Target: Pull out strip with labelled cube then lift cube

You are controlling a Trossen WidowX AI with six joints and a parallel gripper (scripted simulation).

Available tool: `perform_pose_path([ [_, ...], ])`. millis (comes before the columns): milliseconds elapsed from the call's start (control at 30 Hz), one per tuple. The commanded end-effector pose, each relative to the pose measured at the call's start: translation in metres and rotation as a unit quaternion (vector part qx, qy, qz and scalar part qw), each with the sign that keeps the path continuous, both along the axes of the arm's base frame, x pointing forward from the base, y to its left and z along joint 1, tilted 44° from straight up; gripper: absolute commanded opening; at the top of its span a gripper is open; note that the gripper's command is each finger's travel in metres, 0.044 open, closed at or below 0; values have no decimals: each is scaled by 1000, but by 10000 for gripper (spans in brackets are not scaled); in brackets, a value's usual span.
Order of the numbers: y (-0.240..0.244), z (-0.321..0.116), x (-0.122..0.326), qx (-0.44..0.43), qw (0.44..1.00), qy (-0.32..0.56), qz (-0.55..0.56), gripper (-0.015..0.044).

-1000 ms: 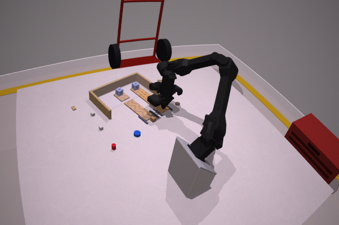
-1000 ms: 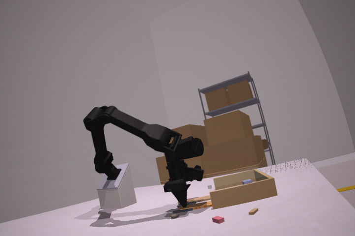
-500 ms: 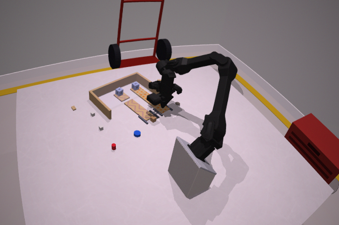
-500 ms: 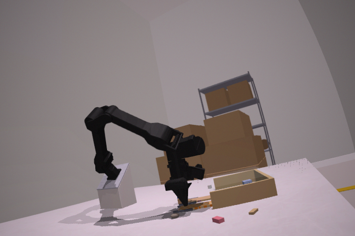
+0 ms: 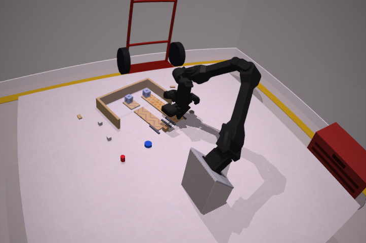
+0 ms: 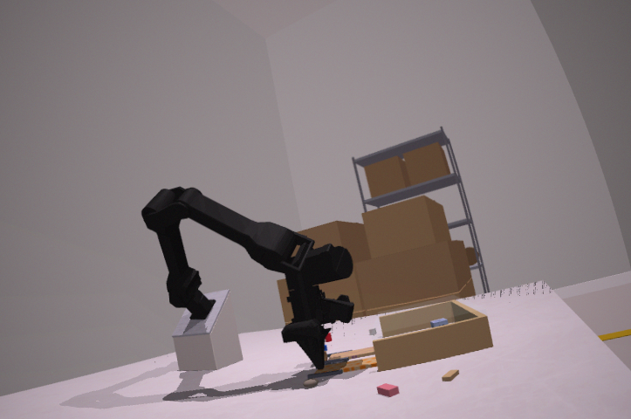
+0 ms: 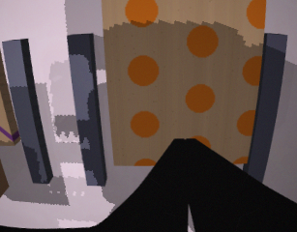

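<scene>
The orange-dotted strip (image 5: 156, 101) (image 7: 172, 87) runs out of the walled frame, with a pale blue cube (image 5: 146, 92) on its far end. No gap shows in it, though my gripper hides part. The zigzag strip (image 5: 149, 116) has a gap before a short far piece (image 5: 131, 105), which carries another pale blue cube (image 5: 128, 98). Both cubes have dark marks, too small to read. My gripper (image 5: 179, 116) (image 6: 319, 367) (image 7: 183, 149) is shut and empty, its tips over the near end of the dotted strip. Whether they touch it is unclear.
Dark rails (image 5: 154, 129) (image 7: 269, 97) flank both strips' near ends. A wooden block (image 5: 165, 129) sits at the zigzag strip's near end. The wooden wall (image 5: 108, 114) (image 6: 435, 346) stands around the far ends. A blue disc (image 5: 148, 144), red cylinder (image 5: 122, 158) and brown stone (image 5: 191, 111) (image 6: 310, 382) lie outside.
</scene>
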State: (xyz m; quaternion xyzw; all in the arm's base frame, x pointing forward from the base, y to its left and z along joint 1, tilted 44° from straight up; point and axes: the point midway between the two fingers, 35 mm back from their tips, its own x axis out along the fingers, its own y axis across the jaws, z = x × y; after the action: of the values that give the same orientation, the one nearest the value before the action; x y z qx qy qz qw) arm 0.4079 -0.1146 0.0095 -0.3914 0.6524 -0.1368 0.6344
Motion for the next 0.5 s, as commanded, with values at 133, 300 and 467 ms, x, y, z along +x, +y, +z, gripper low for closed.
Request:
perform_pose_path([
  [133, -8, -1, -15, -2, 1000, 7, -2, 0],
  [300, -11, 0, -22, -2, 1000, 7, -2, 0],
  [467, -13, 1, -29, -2, 1000, 7, -2, 0],
])
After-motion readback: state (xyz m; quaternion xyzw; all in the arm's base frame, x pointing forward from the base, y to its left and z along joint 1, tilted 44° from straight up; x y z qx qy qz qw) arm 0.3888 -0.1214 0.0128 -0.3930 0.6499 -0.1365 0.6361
